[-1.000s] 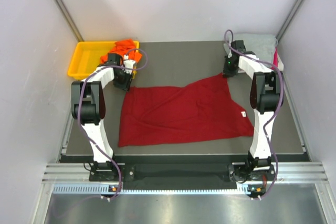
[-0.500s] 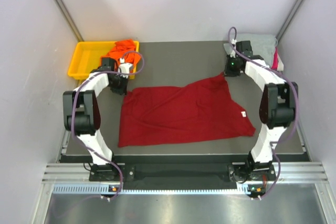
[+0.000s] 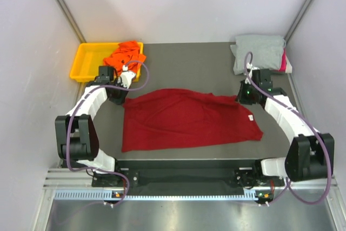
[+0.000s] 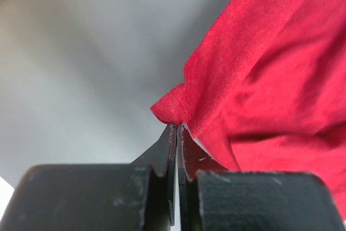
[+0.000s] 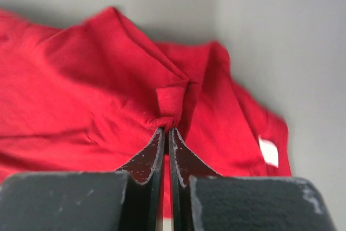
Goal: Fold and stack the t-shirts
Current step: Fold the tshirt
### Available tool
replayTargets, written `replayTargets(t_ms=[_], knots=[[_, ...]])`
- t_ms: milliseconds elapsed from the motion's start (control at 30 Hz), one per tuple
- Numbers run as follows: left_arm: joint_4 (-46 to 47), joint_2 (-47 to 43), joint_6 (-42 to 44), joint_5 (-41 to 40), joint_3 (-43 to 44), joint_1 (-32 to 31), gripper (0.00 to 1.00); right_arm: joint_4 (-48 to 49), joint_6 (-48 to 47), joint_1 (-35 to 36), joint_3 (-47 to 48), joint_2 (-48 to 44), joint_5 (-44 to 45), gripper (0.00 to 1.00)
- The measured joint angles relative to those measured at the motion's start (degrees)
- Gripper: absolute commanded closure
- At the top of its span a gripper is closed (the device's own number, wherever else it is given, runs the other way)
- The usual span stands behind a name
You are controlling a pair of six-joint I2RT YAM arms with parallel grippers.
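A dark red t-shirt (image 3: 186, 120) lies spread across the middle of the table. My left gripper (image 3: 120, 98) is shut on its far left corner (image 4: 172, 113), pinched at the fingertips. My right gripper (image 3: 243, 99) is shut on a bunched fold of its far right edge (image 5: 168, 117); a white label (image 5: 268, 151) shows near that side. An orange t-shirt (image 3: 125, 53) lies crumpled in the yellow tray (image 3: 86, 60). A light grey t-shirt (image 3: 258, 52) lies folded at the back right, with a pink one (image 3: 283, 61) peeking out beside it.
The yellow tray sits at the table's back left corner, just behind my left arm. White walls close in on both sides and the back. The table's front edge (image 3: 189, 158) runs just below the red shirt's hem.
Both grippers closed on the red shirt's far corners. The right gripper pulled its corner toward the near edge, flattening the raised peak; the left gripper shifted slightly nearer and left.
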Motion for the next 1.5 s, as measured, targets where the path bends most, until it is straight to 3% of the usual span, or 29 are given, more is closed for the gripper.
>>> replayTargets(t_ms=[267,433,633,867,933,967,1000,1033,1067,1200,1267,1400,1433,1500], knots=[[-1.1,-2.3,5.6,-2.1,-5.9,0.8,1.0,-3.4,1.8,-0.7,-11.8,-11.6,2.8,1.0],[-1.5,-2.3,7.4,-3.2,-8.0,0.9,1.0,-3.3,3.3,-1.6,-16.8,-9.3,2.8,1.0],[-0.5,-2.3,9.6,-5.4,-7.5,0.9,1.0,-3.4,4.0,-7.4,-16.8,-8.1,2.3,1.0],[0.8,-2.3,12.1,-6.4,-7.5,0.9,1.0,-4.0,5.7,-8.6,-16.8,-7.6,1.3,1.0],[0.7,-2.3,13.1,-6.4,-7.5,0.9,0.85,-3.9,5.9,-9.5,-16.9,-6.9,1.3,0.93],[0.4,-2.3,13.9,-6.3,-7.5,0.9,0.75,-3.7,6.3,-10.2,-16.9,-6.7,1.2,0.73],[-0.4,-2.3,14.8,-6.0,-7.5,0.9,0.57,-3.5,6.8,-11.0,-17.2,-6.6,1.3,0.65],[-1.8,-2.4,16.4,-5.0,-7.5,1.2,0.53,-3.6,6.9,-12.0,-17.3,-6.6,1.6,0.56],[-3.5,-2.6,17.3,-4.2,-7.3,1.5,0.45,-3.7,7.0,-12.8,-17.3,-6.6,1.8,0.55],[-18.7,-3.3,25.6,4.2,-1.1,4.9,0.35,-5.0,7.3,-13.6,-17.1,-8.6,3.1,0.52],[-21.4,-3.8,27.1,7.6,2.4,6.1,0.33,-6.2,7.8,-12.1,-15.8,-11.7,4.8,0.51],[-17.2,-4.6,22.9,9.9,3.4,5.3,0.37,-4.5,8.1,0.1,-9.7,-15.4,8.3,0.62],[-15.4,-3.8,21.1,9.7,3.4,4.5,0.38,-2.8,8.0,3.5,-8.4,-15.0,7.7,0.69],[-12.0,-0.8,17.9,8.6,3.5,2.9,0.42,1.0,7.2,10.4,-5.4,-11.4,4.9,0.72]])
